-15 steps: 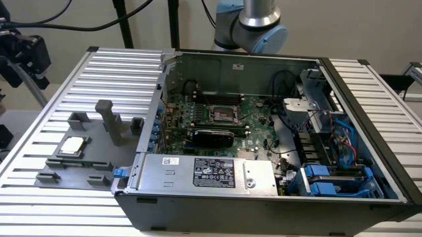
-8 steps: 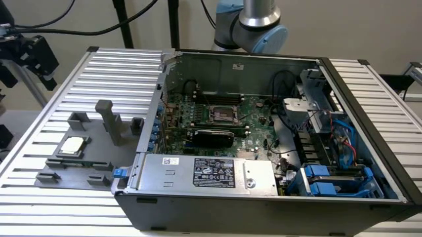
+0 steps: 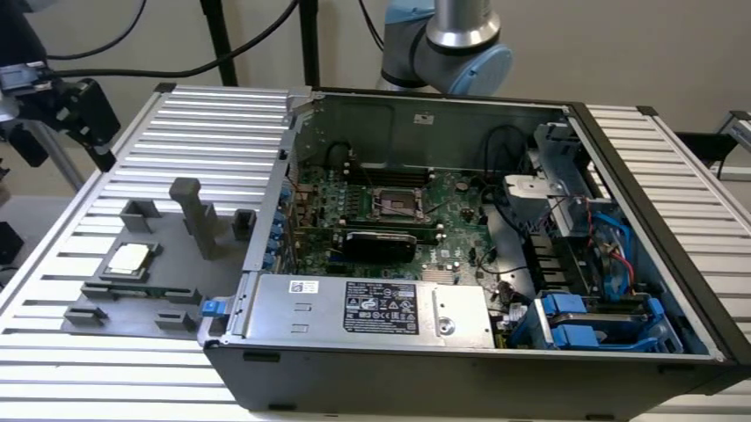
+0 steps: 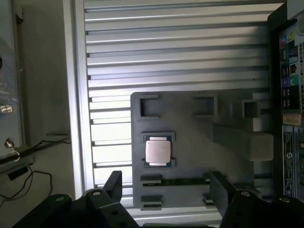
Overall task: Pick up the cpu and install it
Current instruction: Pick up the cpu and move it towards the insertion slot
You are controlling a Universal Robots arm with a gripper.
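At nine o'clock from the open computer case (image 3: 470, 378) in the exterior view, on a grey fixture plate (image 3: 188, 281): cpu (image 3: 129, 257), flat in its square nest, silvery top up, touched by nothing. Over the plate, near the cpu but clear of it: gripper (image 4: 165, 176), fingers (image 4: 114, 183) spread wide, nothing between them. Judged barely begun: no pick-up yet, no install, all of the carrying and seating left. Inside the case, on the green motherboard (image 3: 463, 237), at roughly three o'clock from the cpu and well apart: dark square socket (image 3: 397, 204) with a metal frame, nothing silvery-white seated in it as far as can be told. Toward six o'clock of the socket: silver power supply (image 3: 364, 308) with a black label. Underneath everything: ribbed aluminium table (image 3: 223, 110). Beyond, at twelve o'clock: plain beige wall (image 3: 657, 44) and a robot arm joint (image 3: 463, 40).
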